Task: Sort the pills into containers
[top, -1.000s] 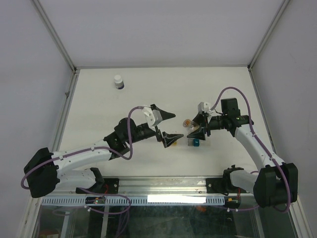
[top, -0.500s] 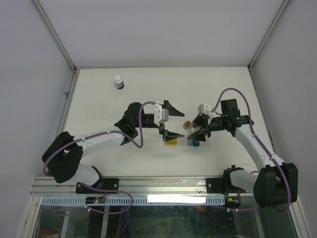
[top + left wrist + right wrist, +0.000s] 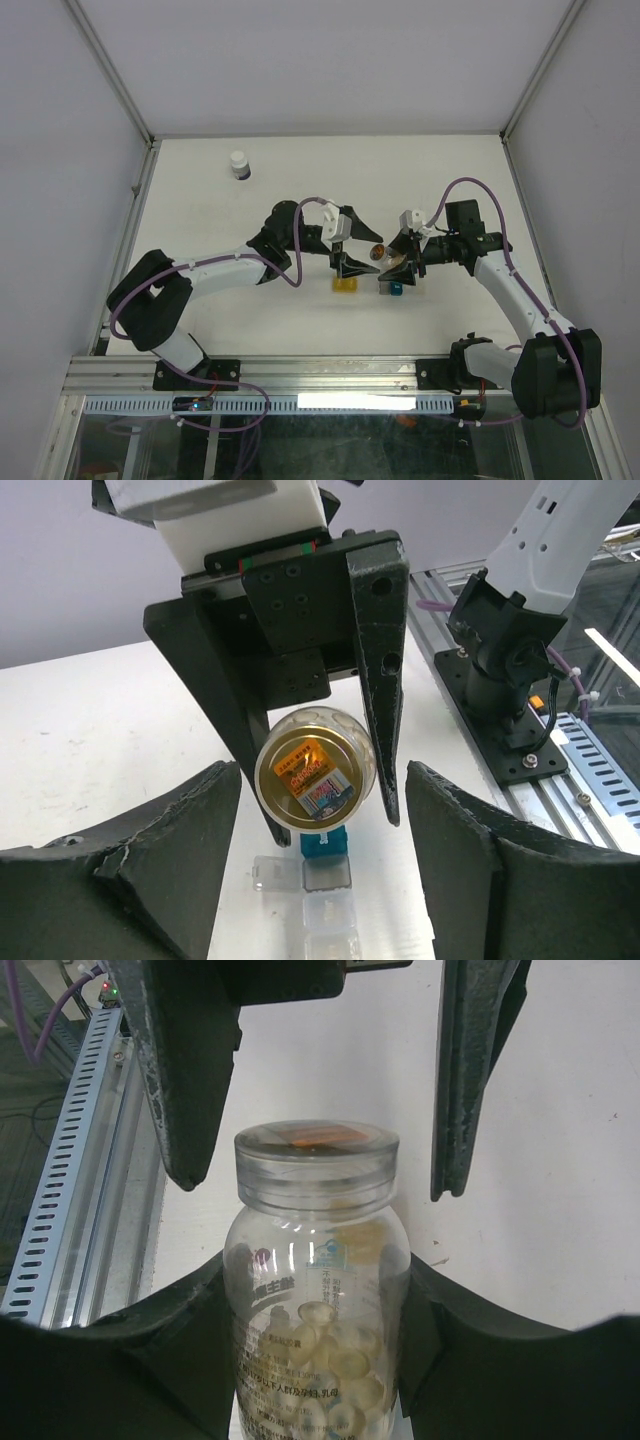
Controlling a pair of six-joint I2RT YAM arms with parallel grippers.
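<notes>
My right gripper [image 3: 398, 256] is shut on a clear pill bottle [image 3: 379, 250] and holds it level above the table, its gold-labelled cap [image 3: 315, 773] pointing left. Pale yellow pills [image 3: 330, 1360] lie inside the bottle [image 3: 315, 1290], between my right gripper's [image 3: 315, 1280] pads. My left gripper [image 3: 370, 252] is open, one finger on each side of the cap with a gap on both sides, as its fingers [image 3: 185, 1080] show in the right wrist view. The yellow container [image 3: 344, 284] sits on the table under the left gripper. The teal container [image 3: 325, 842], joined to clear sections [image 3: 328, 912], lies below the bottle.
A white bottle with a dark band [image 3: 239, 164] stands at the far left of the white table [image 3: 440, 180]. A small clear lid [image 3: 268, 873] lies beside the teal compartment. Frame rails [image 3: 125, 240] run along both table sides, and a metal rail [image 3: 330, 372] along the near edge.
The left arm has swung right, bringing its gripper from over the yellow container to the bottle's cap, with its jaws narrowing. The right arm and bottle have stayed still.
</notes>
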